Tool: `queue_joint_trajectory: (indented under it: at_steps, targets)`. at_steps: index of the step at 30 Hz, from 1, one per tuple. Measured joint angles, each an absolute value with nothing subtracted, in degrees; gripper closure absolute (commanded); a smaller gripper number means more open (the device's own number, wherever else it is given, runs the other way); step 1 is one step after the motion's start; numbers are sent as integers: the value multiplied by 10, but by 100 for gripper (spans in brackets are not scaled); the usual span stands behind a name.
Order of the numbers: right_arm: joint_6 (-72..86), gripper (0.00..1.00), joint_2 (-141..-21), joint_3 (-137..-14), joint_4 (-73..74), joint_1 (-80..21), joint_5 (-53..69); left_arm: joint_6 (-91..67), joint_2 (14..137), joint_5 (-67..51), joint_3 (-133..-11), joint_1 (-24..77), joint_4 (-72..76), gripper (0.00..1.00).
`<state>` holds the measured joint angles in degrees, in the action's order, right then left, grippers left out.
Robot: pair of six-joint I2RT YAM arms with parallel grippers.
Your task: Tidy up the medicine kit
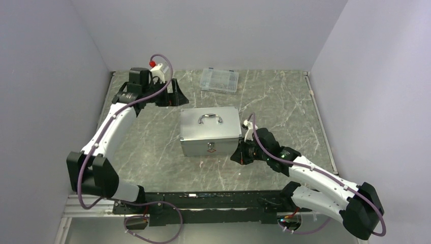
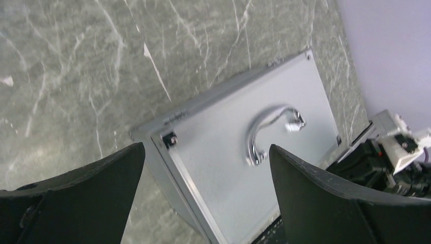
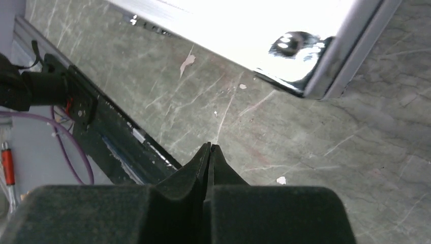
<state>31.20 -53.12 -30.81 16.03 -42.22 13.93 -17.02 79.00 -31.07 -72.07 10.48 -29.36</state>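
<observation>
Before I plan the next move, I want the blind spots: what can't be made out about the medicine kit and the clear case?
- Medicine kit contents: every view, hidden by its shut lid.
- Front latch: top view, too small to tell if fastened; right wrist view, the kit's wall is lost in glare.
- Clear compartment case contents: top view only, too small.

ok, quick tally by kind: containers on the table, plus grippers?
Grey metal medicine kit: 1
Clear plastic compartment case: 1
Grippers: 2 (left gripper open, right gripper shut, holding nothing)
Total: 4
</observation>
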Motion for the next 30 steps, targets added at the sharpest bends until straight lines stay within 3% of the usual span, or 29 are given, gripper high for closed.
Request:
queue_joint_trajectory:
  at_steps: [15,30]
  targets:
    - [400,100,-521,-270,114,-424,36,-207,1056,-349,-898,127,-231,1]
    - [435,100,-571,-273,79,-424,-36,-185,1070,-381,-846,160,-251,1]
